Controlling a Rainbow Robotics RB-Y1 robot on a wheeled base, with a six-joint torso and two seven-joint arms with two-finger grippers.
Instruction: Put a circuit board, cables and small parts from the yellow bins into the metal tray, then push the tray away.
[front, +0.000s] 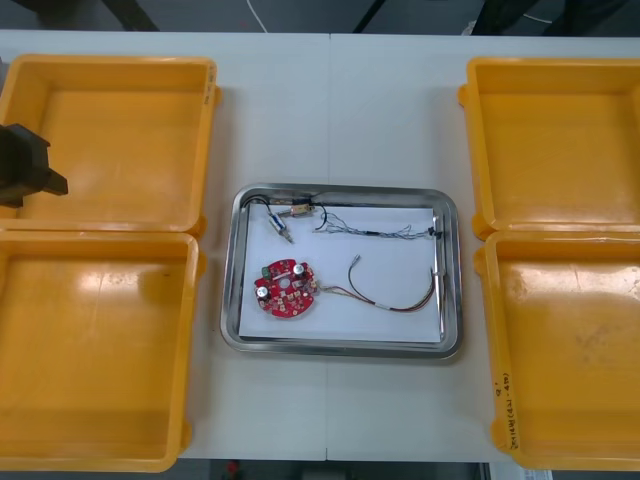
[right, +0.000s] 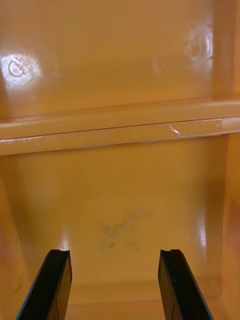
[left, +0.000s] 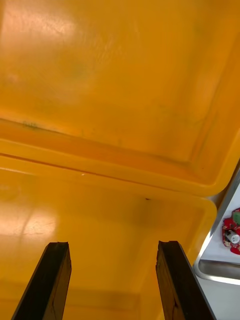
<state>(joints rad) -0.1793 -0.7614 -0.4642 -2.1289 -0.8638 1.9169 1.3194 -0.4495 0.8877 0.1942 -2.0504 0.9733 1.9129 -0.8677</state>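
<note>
a light table (front: 385, 120) with a seam down its middle; dark floor (front: 200, 14) beyond its far edge.

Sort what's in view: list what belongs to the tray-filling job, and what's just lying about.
Job's own:
metal tray; red circuit board; blue and white cable; black cable; red and yellow cable; yellow bins; left hand and right hand, both open over bins.

Just there:
table; marking on the near right bin's rim.

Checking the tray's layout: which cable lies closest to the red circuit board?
The red and yellow cable: its end reaches the circuit board. The blue and white cable and black cable lie along the tray's far side.
</note>
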